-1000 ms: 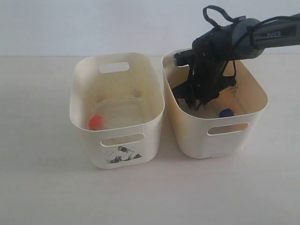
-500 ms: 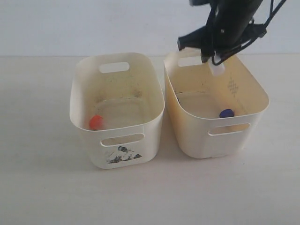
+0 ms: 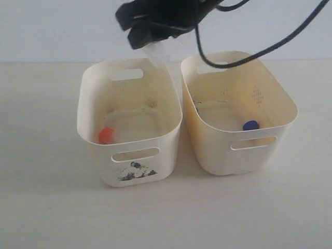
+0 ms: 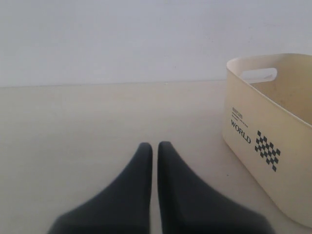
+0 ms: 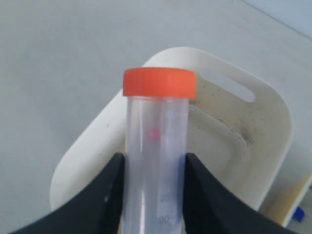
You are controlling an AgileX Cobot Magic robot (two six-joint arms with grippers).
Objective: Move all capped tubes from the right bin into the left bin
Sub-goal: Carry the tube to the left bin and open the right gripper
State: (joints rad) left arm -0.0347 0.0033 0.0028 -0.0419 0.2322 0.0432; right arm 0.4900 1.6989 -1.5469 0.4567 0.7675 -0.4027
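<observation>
My right gripper hangs above the far rim of the left bin, shut on a clear capped tube. In the right wrist view this tube has an orange-red cap and stands between the two black fingers of my right gripper, with the left bin below it. Another orange-capped tube lies in the left bin. A blue-capped tube lies in the right bin. My left gripper is shut and empty, low over the table beside the left bin.
The two bins stand side by side, almost touching. A dark speck shows at the right bin's inner left wall. A black cable from the right arm loops above the right bin. The pale table runs back to a wall.
The right gripper rose out of the right bin with the tube, then swung left to above the left bin's far rim. The bins and the tubes lying in them have not moved.
</observation>
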